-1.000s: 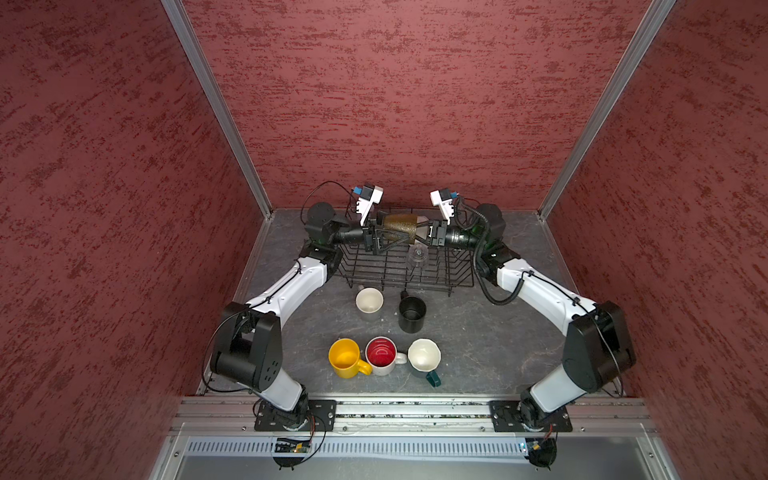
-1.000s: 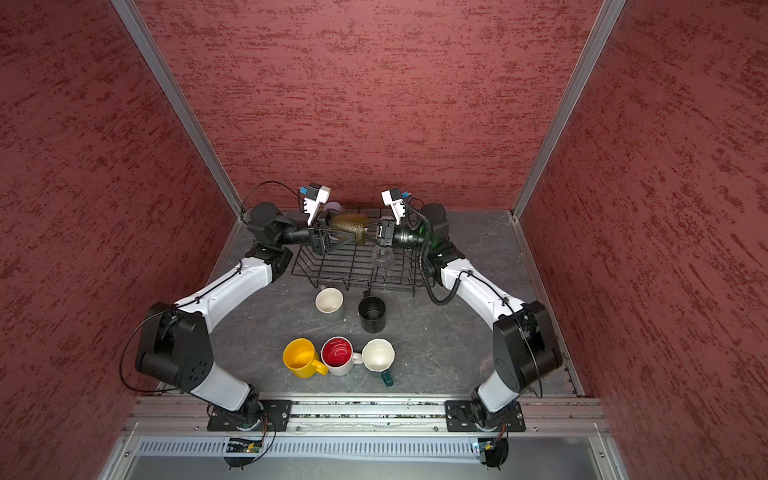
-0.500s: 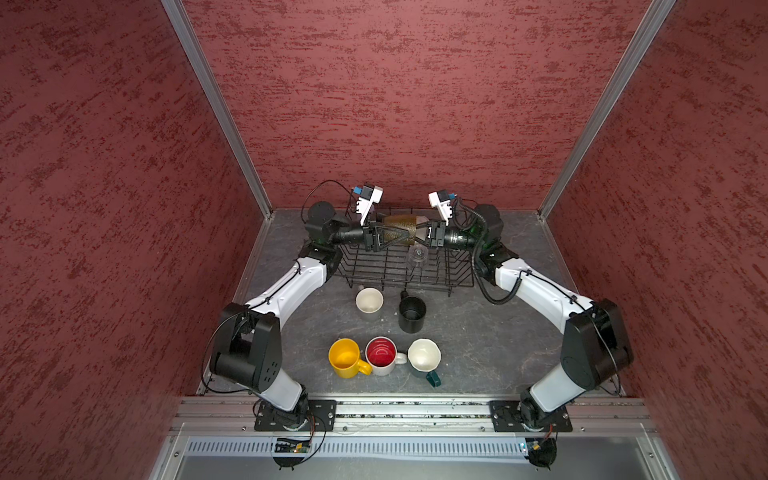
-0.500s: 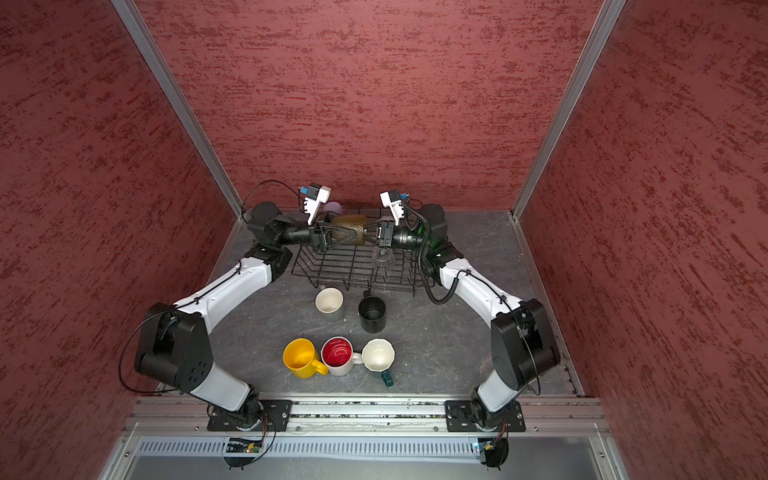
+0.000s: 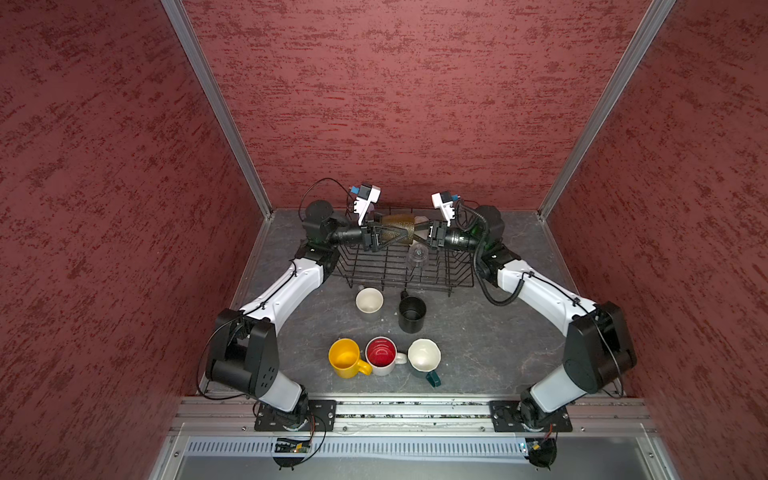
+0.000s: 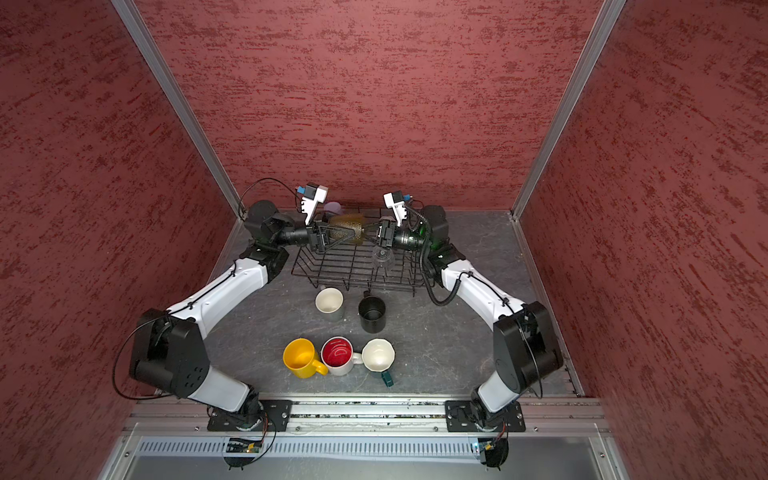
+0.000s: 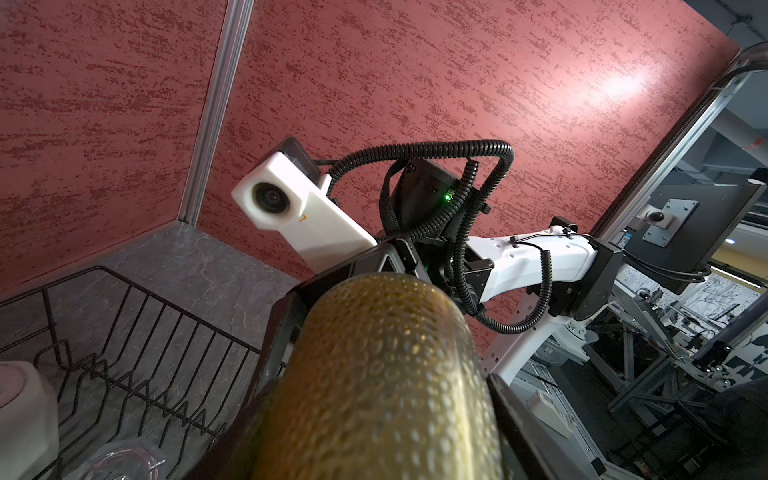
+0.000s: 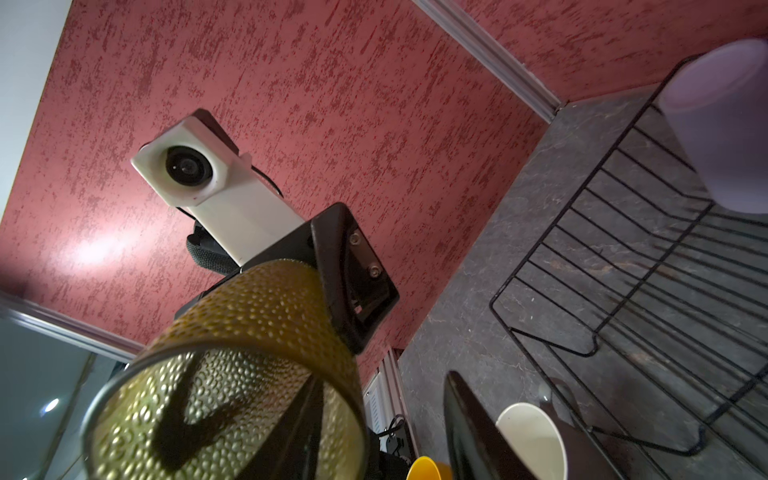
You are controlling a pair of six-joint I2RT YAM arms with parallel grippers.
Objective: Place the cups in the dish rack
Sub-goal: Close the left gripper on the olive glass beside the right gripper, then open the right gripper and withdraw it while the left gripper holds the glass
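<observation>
The left gripper (image 5: 403,232) tightens from a wider spread onto the amber glass (image 5: 397,220), while the right gripper (image 5: 419,235), clamped tight on the glass's rim a second ago, parts its jaws and releases it.

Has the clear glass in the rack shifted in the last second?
No. The clear glass sits where it was, right of the middle of the dish rack, in both top views.
</observation>
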